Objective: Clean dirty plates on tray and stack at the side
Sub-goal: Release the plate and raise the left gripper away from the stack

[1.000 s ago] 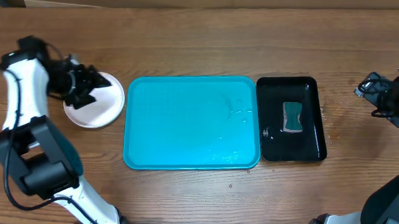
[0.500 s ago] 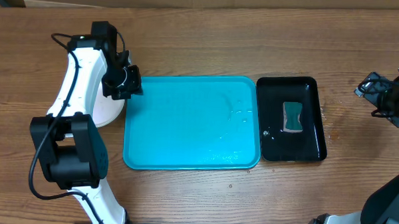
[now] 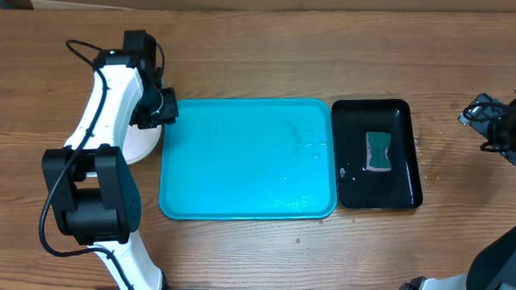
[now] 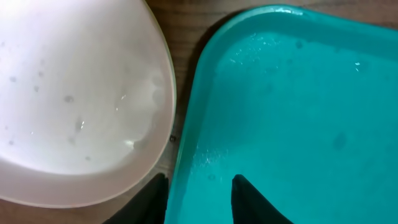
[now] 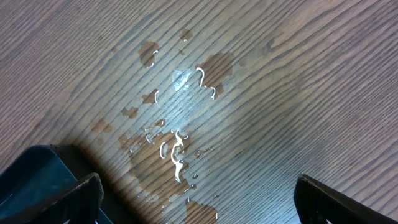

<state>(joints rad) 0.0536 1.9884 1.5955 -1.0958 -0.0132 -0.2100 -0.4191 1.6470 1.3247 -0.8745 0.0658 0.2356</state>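
Left fingers [image 4: 255, 202] apart, empty | tray [image 4: 298, 112] rim between them, white plate [image 4: 74, 93] beside | risk: lowering clips rim, shoves tray

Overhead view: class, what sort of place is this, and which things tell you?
Probably a robotics test bench staged for dishwashing practice: a wooden table, a wet turquoise tray, a sponge in a black tray, and a white plate set aside.

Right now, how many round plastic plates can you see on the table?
1. A white round plastic plate lies just left of the turquoise rectangular tray; others may be hidden beneath it.
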